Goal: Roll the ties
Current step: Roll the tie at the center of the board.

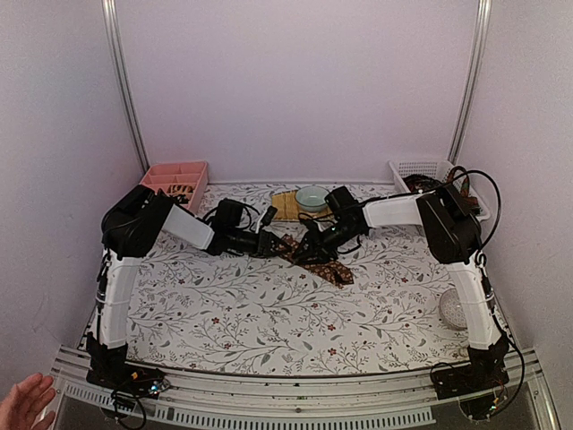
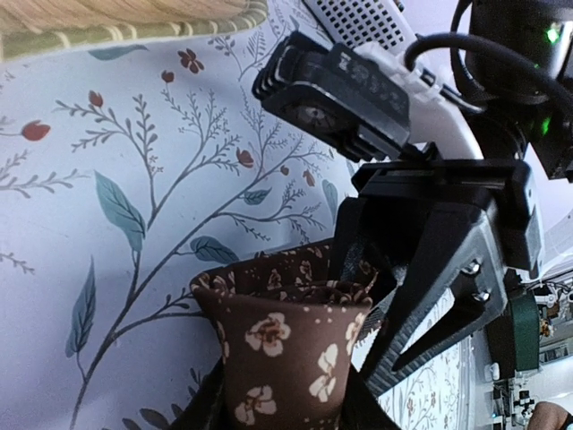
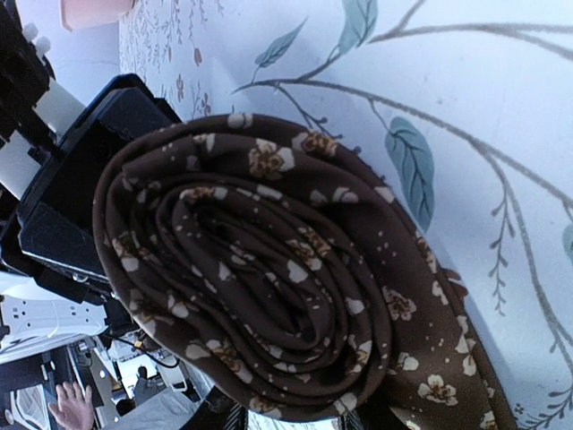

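Observation:
A dark brown tie with small cream flowers [image 1: 333, 269] lies at the middle of the table; its loose end trails toward the front right. My two grippers meet over its rolled part. The left gripper [image 1: 277, 244] is shut on one end of the roll, which fills the bottom of the left wrist view [image 2: 286, 349]. The right gripper [image 1: 310, 247] is partly open at the roll on the other side; its black body shows in the left wrist view [image 2: 430, 269]. In the right wrist view the spiral end of the roll [image 3: 269, 269] faces the camera, several layers thick, just above the cloth.
A yellowish woven mat [image 1: 286, 208] and a teal bowl [image 1: 312, 197] sit just behind the grippers. A pink divided tray [image 1: 176, 179] stands back left, a white basket [image 1: 421, 170] back right. A white round object [image 1: 454, 309] lies front right. A person's hand [image 1: 22, 403] shows at the bottom left corner.

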Controlling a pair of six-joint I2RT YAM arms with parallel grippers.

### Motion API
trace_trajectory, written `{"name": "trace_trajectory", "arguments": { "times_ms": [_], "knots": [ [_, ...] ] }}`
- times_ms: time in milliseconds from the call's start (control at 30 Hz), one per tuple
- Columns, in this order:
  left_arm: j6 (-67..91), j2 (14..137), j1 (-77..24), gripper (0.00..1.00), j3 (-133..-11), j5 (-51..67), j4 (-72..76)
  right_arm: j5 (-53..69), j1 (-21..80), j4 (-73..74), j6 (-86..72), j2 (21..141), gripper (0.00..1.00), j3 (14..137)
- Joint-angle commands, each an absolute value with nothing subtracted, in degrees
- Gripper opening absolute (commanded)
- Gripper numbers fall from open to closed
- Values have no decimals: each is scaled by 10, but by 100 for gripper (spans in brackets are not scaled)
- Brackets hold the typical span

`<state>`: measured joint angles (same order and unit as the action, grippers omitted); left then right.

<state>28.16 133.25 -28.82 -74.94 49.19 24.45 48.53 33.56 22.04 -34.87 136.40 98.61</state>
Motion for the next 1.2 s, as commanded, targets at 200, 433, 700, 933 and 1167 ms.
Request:
{"name": "trace_trajectory", "arguments": {
  "times_ms": [200,433,700,933,1167],
  "knots": [
    [344,1330,-289,31,-712,443,277,435,336,300,-194,1271,48,1000],
    [361,1332,-284,32,-705,434,285,389,360,330,-14,1175,53,957],
    [378,1334,-281,34,-704,435,291,283,368,289,62,1176,56,915],
    [382,1337,-281,34,-703,438,292,180,377,283,96,1251,60,928],
    [388,1338,-280,34,-704,434,292,155,397,291,118,1284,59,925]
  ]
}}
